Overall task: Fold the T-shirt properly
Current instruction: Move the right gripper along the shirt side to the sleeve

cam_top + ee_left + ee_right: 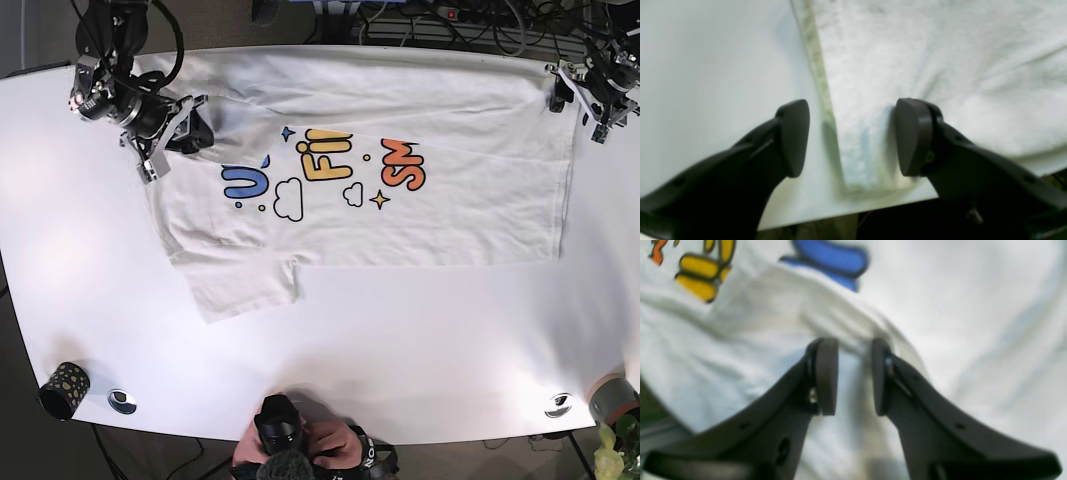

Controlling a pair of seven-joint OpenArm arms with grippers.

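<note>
A white T-shirt (400,220) with a colourful print lies spread on the white table (400,340), collar end to the left. My right gripper (185,125) is at its upper left shoulder. In the right wrist view the right gripper (855,376) has its jaws nearly together on a raised ridge of the T-shirt (973,306). My left gripper (572,95) is at the shirt's upper right corner. In the left wrist view the left gripper (851,136) is open and straddles the hem corner of the T-shirt (940,66), one finger over bare table, one over cloth.
The table's edge (840,216) runs just behind the left gripper. A dark cup (62,388) and a metal disc (122,400) sit front left, another disc (558,404) and a cup (612,398) front right. Cables (450,20) lie along the back. A camera (285,440) sits at the front.
</note>
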